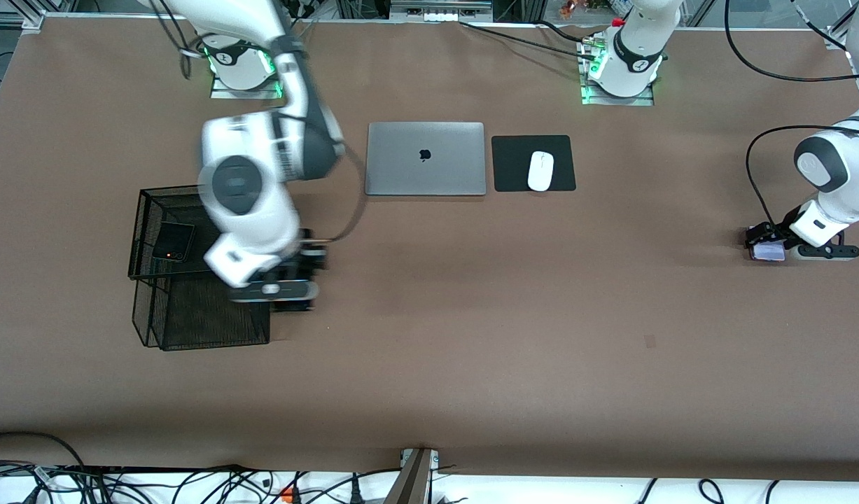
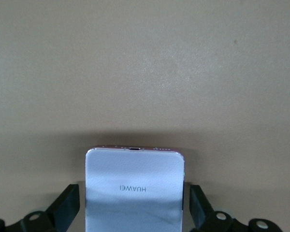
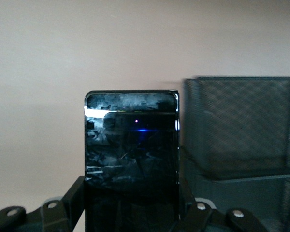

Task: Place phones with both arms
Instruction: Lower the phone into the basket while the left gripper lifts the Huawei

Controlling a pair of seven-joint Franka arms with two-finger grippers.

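Long black phone (image 3: 131,159) is being clenched by right gripper (image 1: 289,280) beside mesh tray (image 1: 191,329) for depositing; lilac phone (image 2: 134,193) is being straddled by released left gripper (image 1: 769,245), ungrasped.

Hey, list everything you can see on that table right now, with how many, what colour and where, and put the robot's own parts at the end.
mesh rack: one, black, two tiers, toward the right arm's end of the table.
folded phone: one, black, squarish, lying in the rack's upper tier.
slim phone: one, black, held in the right gripper beside the rack.
pale phone: one, lilac-white, on the table at the left arm's end, between the left gripper's fingers.
laptop: one, grey, lid closed, mid-table near the bases.
mouse pad: one, black, beside the laptop.
mouse: one, white, on the pad.
right gripper: black, shut on the slim phone.
left gripper: black, open, straddling the pale phone.
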